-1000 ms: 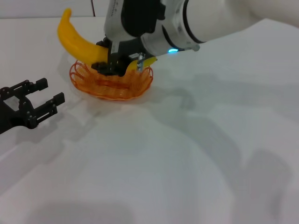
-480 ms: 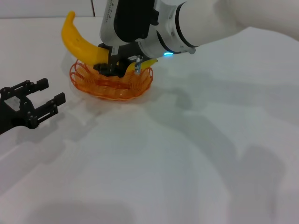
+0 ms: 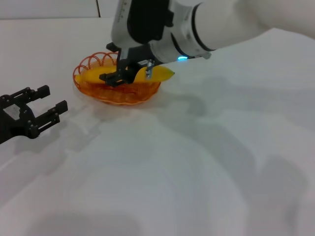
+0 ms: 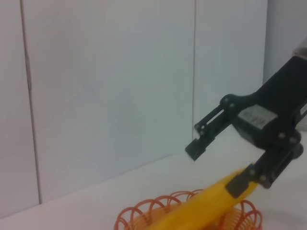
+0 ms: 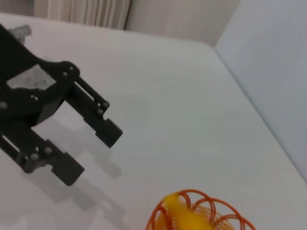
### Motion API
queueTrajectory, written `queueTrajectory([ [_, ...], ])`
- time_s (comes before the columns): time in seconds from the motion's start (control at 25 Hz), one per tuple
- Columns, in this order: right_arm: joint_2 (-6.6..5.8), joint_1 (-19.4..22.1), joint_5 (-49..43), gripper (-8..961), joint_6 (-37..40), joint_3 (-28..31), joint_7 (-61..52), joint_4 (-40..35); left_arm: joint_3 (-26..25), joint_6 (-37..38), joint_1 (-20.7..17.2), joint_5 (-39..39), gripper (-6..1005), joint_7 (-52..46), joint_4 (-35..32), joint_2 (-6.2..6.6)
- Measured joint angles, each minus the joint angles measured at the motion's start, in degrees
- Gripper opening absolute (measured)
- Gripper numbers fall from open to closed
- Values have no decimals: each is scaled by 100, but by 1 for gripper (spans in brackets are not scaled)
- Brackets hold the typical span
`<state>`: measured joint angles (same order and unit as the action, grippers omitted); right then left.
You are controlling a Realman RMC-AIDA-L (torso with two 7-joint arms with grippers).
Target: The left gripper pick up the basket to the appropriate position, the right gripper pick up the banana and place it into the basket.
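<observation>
**Ana:** Since the banana (image 3: 125, 76) already lies lengthwise in the basket (image 3: 118, 96), with its dark tip poking over the rim on the robot's right, the risk sits in the release. The right gripper (image 3: 127, 76) hangs low over the fruit, one of its fingers (image 3: 110, 77) down at the peel. From the left wrist view the fingers look parted, one of them against the banana, so the hold seems loosened or nearly so, though whether they have fully let go cannot be told.

**Ben:** What would spoil it, then?

**Ana:** If a finger drags on the peel as the arm lifts, the banana could roll over the scalloped rim onto the counter (image 3: 197, 172). The basket looks light, and a finger caught in a wire loop could tip it or pull it along.

**Ben:** And the left gripper (image 3: 39, 110)?

**Ana:** It rests well apart from the basket, toward the robot's left, fingers spread wide and holding nothing. It steadies nothing, so any tug on the basket goes unchecked. A straight, slow retreat upward looks safest.
</observation>
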<state>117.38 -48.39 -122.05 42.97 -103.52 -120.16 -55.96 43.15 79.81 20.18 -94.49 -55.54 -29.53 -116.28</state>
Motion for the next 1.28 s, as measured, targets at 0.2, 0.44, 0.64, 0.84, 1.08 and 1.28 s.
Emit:
queueTrajectory([
  [0.2,-23,932,148,729,531,575,551,-981,-28,0,-28,3,616,7,34,0],
  [0.44,-40,1578,1394,733,1910,1891,2085,-1045,-54,1,-27,51,616,103,144,5],
  [0.64,-42,1693,1911,732,2852,2938,3156,-175,-54,6,-19,54,616,115,144,4],
  [0.84,-47,1694,1985,731,3102,3828,3953,915,-53,31,-11,56,616,122,144,-4],
  [1.08,-55,1722,1972,730,2868,4370,4719,1983,-53,42,7,63,616,129,141,-3],
  [1.28,-58,1917,2011,730,2901,4443,4892,2113,-53,51,-9,63,616,132,141,0],
])
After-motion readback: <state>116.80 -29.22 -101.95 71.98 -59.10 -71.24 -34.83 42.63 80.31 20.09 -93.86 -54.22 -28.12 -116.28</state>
